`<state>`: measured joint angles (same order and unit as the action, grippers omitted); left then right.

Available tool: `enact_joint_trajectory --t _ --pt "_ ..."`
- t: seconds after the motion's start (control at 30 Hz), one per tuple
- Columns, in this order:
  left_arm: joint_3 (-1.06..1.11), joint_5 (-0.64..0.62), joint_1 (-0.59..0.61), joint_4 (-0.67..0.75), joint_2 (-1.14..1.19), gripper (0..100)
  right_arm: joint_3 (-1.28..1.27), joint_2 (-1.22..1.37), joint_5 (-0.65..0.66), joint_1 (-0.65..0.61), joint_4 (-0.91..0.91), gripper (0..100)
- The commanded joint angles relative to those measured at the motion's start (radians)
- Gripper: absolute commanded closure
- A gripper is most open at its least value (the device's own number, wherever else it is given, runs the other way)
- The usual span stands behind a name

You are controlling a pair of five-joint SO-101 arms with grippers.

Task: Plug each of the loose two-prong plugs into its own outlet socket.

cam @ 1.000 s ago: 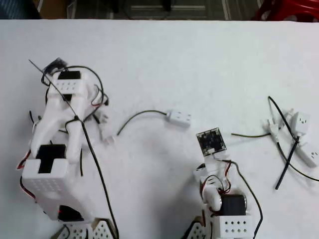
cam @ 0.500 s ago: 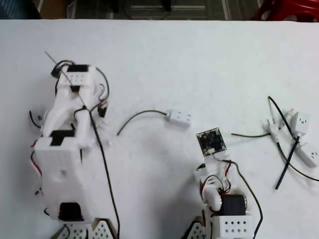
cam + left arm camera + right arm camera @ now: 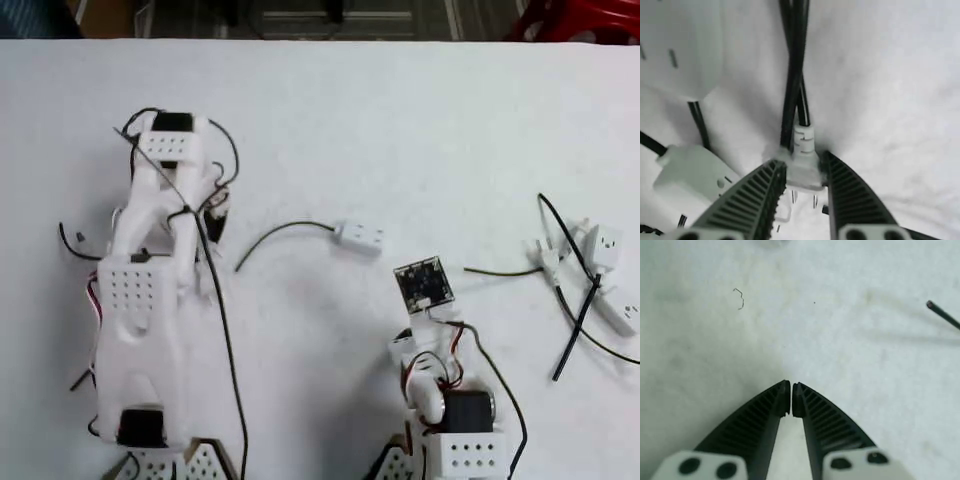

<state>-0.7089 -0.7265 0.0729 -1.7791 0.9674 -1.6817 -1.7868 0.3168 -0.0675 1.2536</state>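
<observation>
In the left wrist view my left gripper (image 3: 802, 164) is shut on a white two-prong plug (image 3: 803, 161). Its two prongs point back toward the wrist and its black cord (image 3: 792, 75) runs away over the table. A small white block (image 3: 690, 172) lies beside the fingers, and a larger white body (image 3: 677, 47) with two short slots lies farther off. From above, the left arm (image 3: 150, 290) covers that spot. My right gripper (image 3: 791, 392) is shut on nothing, low over bare table. A white outlet socket (image 3: 360, 236) on a black cord lies mid-table.
At the right edge lie a white socket (image 3: 603, 243), a white strip (image 3: 622, 315), a loose plug (image 3: 548, 258) and crossing black cords (image 3: 575, 320). The right arm (image 3: 445, 400) is folded at the near edge. A black cord end (image 3: 942, 315) lies ahead of the right gripper.
The left arm has swung right and stretched toward the far side of the table, its wrist end moving away from the near edge. The right arm and the sockets have not moved.
</observation>
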Motion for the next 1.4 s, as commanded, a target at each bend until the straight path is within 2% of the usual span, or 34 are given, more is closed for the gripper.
enact_joint_trajectory --t 0.0,0.07,0.17,0.37,0.6,0.87,0.97,1.13,1.2,1.37 --pt "-0.038 0.072 -0.041 -0.006 0.036 87 -0.009 -0.008 0.0 0.007 0.008 97.8" --pt "-0.061 0.138 -0.059 -0.006 0.01 89 -0.009 -0.008 0.0 0.007 0.008 97.8" --pt "-0.106 0.221 -0.09 -0.006 -0.048 98 -0.009 -0.008 0.0 0.007 0.008 97.8" --pt "-0.143 0.327 -0.133 -0.005 -0.214 98 -0.009 -0.008 0.0 0.007 0.008 97.8" --pt "-0.138 0.535 -0.193 -0.003 -0.467 98 -0.009 -0.008 0.0 0.007 0.008 97.8" --pt "-0.118 0.634 -0.216 -0.008 -0.664 98 -0.009 -0.008 0.0 0.007 0.008 97.8" --pt "0.044 0.651 -0.223 -0.008 -0.719 98 -0.009 -0.008 0.0 0.007 0.008 97.8" --pt "0.465 0.658 -0.286 0.017 -0.765 98 -0.009 -0.008 0.0 0.007 0.008 97.8" --pt "0.614 0.658 -0.303 0.092 -0.763 98 -0.009 -0.008 0.0 0.007 0.008 97.8" --pt "0.918 0.658 -0.275 0.394 -0.74 97 -0.009 -0.008 0.0 0.007 0.008 97.8"
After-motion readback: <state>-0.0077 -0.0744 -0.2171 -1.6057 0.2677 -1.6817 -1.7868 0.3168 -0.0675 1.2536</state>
